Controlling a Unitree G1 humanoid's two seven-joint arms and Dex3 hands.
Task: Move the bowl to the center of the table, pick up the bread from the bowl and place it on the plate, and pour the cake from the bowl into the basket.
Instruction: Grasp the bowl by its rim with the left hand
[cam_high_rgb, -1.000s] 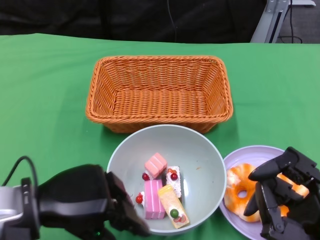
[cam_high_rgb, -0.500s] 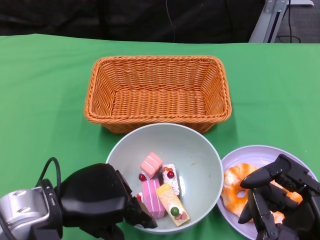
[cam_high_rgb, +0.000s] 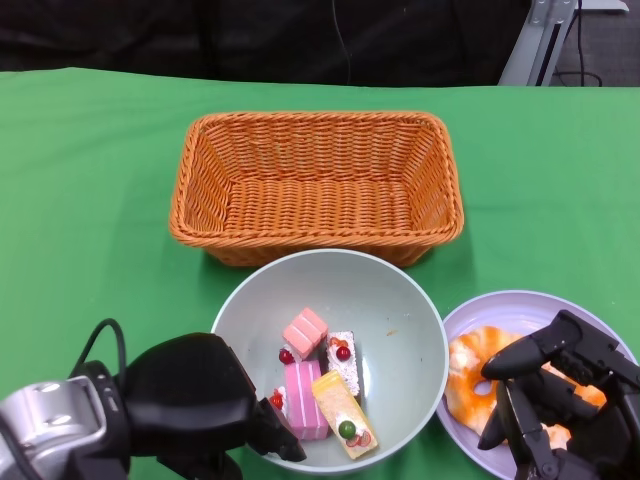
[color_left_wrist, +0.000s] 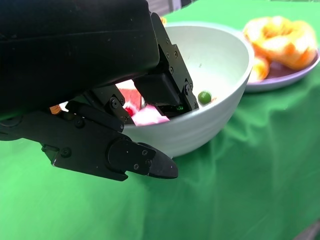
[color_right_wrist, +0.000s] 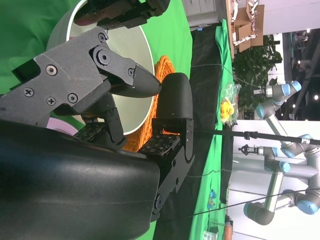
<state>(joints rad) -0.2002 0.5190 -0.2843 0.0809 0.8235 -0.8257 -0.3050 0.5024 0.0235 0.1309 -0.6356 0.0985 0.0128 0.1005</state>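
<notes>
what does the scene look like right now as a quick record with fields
bowl: pale green bowl in front of the basket, beside the plate
bowl contents: cake pieces, pink and yellow, with red and green toppings
bread: ring-shaped bread on the plate
plate: lilac plate right of the bowl
basket: orange wicker basket behind the bowl, nothing visible inside
left robot hand: left robot hand straddles the bowl's near rim, fingers inside and outside the wall
right robot hand: right robot hand over the plate, fingers nearly closed, holding nothing
surface: green cloth
</notes>
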